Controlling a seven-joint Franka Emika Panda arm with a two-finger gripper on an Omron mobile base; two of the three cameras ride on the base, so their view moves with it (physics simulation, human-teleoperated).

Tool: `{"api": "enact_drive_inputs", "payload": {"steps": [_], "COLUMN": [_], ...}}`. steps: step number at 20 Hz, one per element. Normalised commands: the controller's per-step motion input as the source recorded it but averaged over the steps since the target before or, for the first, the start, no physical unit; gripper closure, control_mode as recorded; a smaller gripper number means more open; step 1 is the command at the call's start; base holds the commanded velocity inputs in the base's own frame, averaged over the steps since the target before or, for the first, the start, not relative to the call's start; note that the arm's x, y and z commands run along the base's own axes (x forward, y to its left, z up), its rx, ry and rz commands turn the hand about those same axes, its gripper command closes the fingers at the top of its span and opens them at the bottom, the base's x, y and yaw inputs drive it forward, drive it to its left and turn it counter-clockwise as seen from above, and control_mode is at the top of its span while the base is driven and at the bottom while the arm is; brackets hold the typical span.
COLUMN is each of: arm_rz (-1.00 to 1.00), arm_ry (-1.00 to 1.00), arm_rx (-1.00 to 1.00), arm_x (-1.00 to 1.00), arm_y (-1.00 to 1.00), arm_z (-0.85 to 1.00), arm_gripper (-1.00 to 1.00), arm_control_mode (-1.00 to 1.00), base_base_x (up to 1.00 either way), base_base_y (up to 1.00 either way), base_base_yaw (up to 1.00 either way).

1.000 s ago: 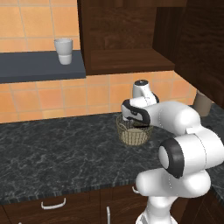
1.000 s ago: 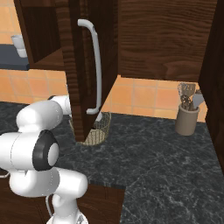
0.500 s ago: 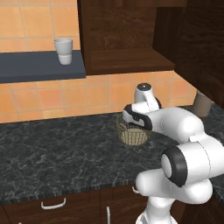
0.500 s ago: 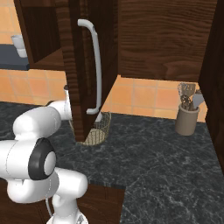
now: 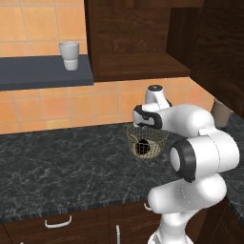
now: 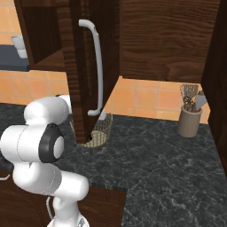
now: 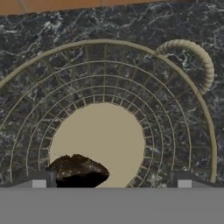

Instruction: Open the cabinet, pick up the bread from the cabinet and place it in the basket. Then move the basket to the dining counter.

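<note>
I found the bread (image 7: 78,169) lying loose on the beige floor of the basket (image 7: 175,113), near one side of it, with the two finger tips of the pincer (image 7: 111,179) set wide apart on either side and touching nothing; I recorded the pincer as open and empty. In the left base view the same dark lump (image 5: 142,146) sat inside the wire basket (image 5: 147,141), which stood on the black marbled tabletop (image 5: 62,162) below the cabinet (image 5: 138,43). Over the last second the arm had raised its elbow slightly while the hand remained above the basket rim; the basket itself had not shifted on the tabletop. The cabinet door (image 6: 88,66) stood swung out, its silver bar handle (image 6: 98,66) facing the right base camera and the door's lower edge hiding part of the basket (image 6: 103,128). I judged the opening, the pick and the drop as complete. What remained, in my assessment, was to grip the basket, probably by its rim or the looped handle (image 7: 199,61), and carry it to the dining counter. A utensil crock (image 6: 189,119) stood well apart to the right.
</note>
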Motion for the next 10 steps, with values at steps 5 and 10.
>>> {"api": "enact_drive_inputs", "payload": {"steps": [5, 10], "arm_rz": [-0.06, -0.18], "arm_ry": [0.0, 0.0], "arm_rx": [0.0, 0.0], "arm_x": [-0.07, -0.57], "arm_y": [0.01, 0.0], "arm_z": [0.0, 0.0], "arm_gripper": [-1.0, -1.0], "arm_control_mode": [-1.0, -1.0], "base_base_x": [0.0, 0.0], "base_base_y": [0.0, 0.0], "base_base_yaw": [0.0, 0.0]}}
